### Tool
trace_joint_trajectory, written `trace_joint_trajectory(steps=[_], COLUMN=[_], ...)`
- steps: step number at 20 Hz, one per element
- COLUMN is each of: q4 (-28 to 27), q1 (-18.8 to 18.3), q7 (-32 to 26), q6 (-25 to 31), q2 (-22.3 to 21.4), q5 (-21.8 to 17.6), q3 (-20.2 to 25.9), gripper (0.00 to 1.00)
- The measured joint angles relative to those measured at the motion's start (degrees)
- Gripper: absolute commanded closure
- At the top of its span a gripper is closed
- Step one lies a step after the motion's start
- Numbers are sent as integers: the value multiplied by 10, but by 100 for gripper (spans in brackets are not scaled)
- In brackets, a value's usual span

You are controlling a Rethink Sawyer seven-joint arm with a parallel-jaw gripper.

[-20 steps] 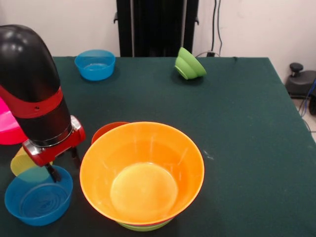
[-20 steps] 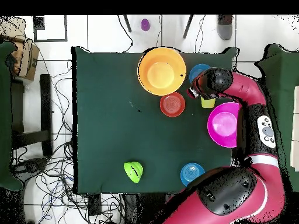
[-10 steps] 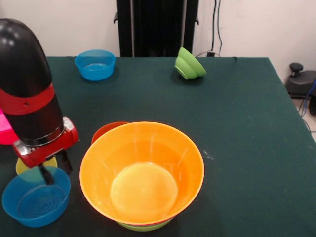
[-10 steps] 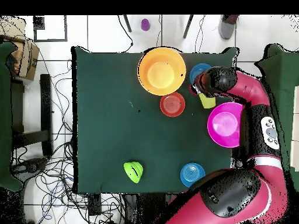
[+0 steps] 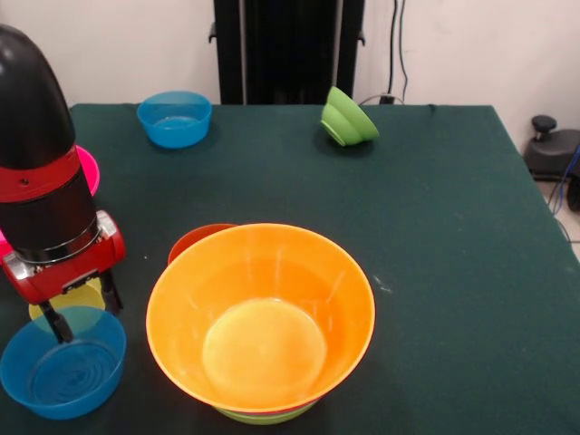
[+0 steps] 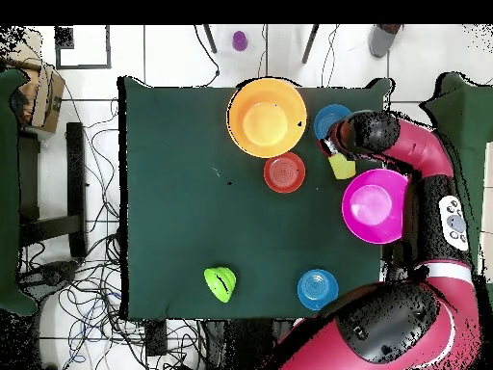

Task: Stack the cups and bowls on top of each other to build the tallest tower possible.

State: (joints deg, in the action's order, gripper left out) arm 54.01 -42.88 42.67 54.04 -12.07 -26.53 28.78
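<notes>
Tower [image 5: 261, 317] so far sits at the near edge of the worktop [image 5: 435, 227] in the front view: big orange bowl [image 6: 267, 117] on top, a sliver of lime green peeking out underneath. Red-orange bowl [image 5: 195, 240] is right behind it. My jaws [image 5: 82, 308] are spread, straddling the rim of a small blue bowl [image 5: 62, 362], next to the yellow cup. Pink bowl [image 6: 375, 206] is near my arm. Other blue bowl [image 5: 175, 118] and a tipped green bowl [image 5: 347, 118] sit well apart on the far side.
</notes>
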Motion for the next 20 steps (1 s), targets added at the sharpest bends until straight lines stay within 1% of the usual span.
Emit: trace_joint_trajectory(steps=[18, 19, 20], q4=[1, 1, 1], q1=[0, 0, 0], q7=[0, 0, 0], q6=[0, 0, 0], q2=[-2, -2, -2], q5=[0, 0, 0], q3=[0, 0, 0], gripper=[0, 100, 100])
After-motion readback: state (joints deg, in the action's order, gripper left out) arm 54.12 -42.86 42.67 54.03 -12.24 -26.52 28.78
